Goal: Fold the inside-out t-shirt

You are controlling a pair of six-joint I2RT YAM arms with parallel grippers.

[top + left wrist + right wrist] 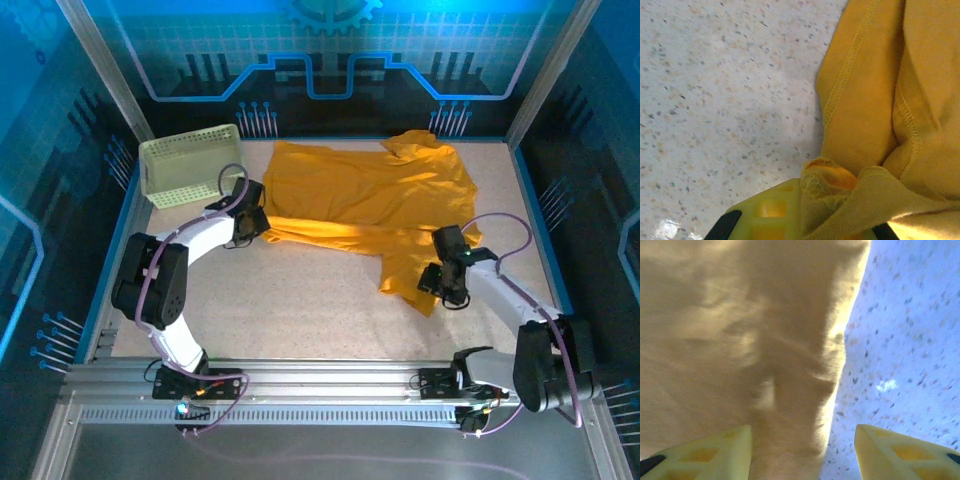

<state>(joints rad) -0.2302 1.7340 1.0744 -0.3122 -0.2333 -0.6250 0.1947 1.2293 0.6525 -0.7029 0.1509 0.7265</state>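
Left wrist view, left gripper (832,205): closed hard on a bunched edge of the inside-out t-shirt (880,95); the cloth puckers up between its yellow fingers (770,210) at the bottom of the frame
Why held so: a pinched edge likely serves as the carried corner for a fold; the raised seam stitching facing the camera fits a garment turned inside out
Right wrist view, right gripper (802,452): jaws apart, one finger over cloth at lower left, the other over bare bench (910,330) at lower right, with the t-shirt's edge running up between them; nothing looks pinched yet
Why placed so: straddling the edge, it seems set to close on that border
Top external view, t-shirt: spread across the upper middle of the bench, one flap trailing toward the lower right
Arms on it: left gripper at the cloth's left edge, right gripper at the trailing flap, the two well apart
Basket (185,165): pale green lattice at upper left, near the t-shirt but not touching it, so out of the fold's way
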